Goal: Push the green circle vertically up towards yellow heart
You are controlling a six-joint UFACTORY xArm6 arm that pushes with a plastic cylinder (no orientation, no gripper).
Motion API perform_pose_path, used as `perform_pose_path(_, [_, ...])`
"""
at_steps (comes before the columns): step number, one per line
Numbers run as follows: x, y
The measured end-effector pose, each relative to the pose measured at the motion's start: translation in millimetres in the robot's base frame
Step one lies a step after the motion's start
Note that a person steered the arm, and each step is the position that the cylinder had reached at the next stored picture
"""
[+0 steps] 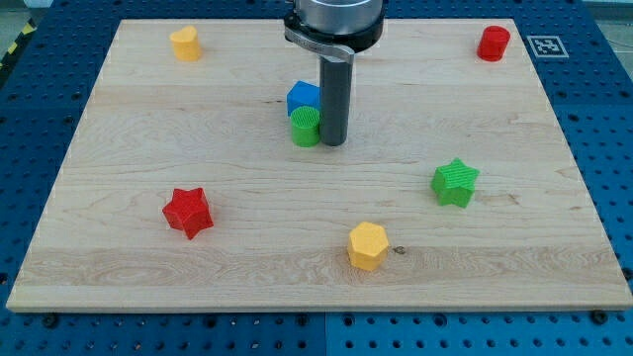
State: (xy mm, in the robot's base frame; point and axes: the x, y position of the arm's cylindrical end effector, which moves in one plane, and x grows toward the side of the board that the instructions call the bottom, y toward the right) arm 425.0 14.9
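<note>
Sitting near the board's centre, the green circle [306, 128] touches a blue block [304, 97] just above it, and the yellow heart [184, 44] lies well apart at the view's top left, so most pushing remains. My tip [333, 143] stands upright against the circle's right side; it has no jaws.

no readable text, fiducial marker [545, 45] perhaps coded

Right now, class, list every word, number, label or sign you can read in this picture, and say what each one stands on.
Words or numbers: none can be read.
Sign: one black-and-white square marker on the blue pegboard, beyond the wooden board's top right corner; a pattern, no legible text.
</note>
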Motion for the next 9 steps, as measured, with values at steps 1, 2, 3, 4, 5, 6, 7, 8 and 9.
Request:
perform_pose_path(1, [1.8, -25.5])
perform_pose_path(2, [-10.0, -58.0])
perform_pose_path(3, [-10.5, -59.5])
perform_pose_path(4, [-23.2, -34.5])
perform_pose_path(5, [-48.8, -38.6])
perform_pose_path(6, [-43.2, -74.7])
perform_pose_path(7, [-37.6, -87.6])
perform_pose_path(8, [-33.5, -67.7])
perform_pose_path(9, [-28.4, -55.6])
